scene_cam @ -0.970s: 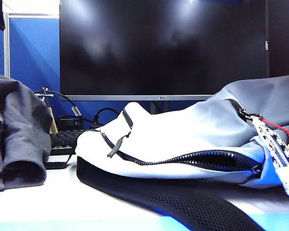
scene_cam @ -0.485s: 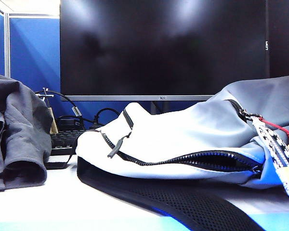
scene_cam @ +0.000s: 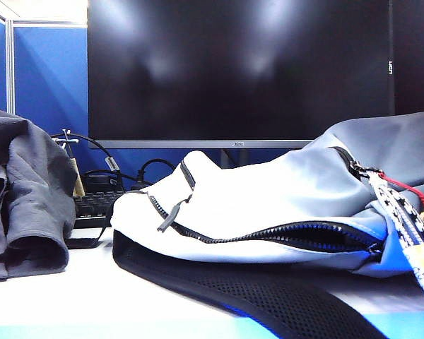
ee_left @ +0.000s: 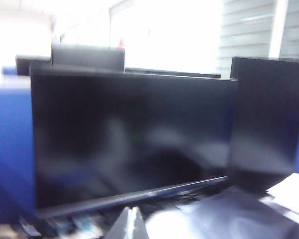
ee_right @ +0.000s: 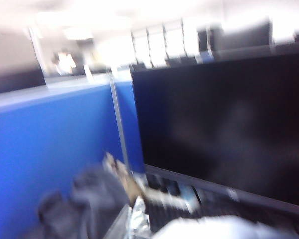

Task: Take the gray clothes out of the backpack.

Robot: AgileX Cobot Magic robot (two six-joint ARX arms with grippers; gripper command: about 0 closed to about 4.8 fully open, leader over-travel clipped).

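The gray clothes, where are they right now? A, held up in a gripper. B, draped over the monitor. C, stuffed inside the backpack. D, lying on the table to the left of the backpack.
D: in the exterior view the gray clothes lie in a heap on the table, apart from the backpack, and no gripper shows in that view.

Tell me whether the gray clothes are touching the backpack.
Apart. The exterior view shows the gray clothes heaped at the left, with bare table between them and the backpack. Neither gripper shows there.
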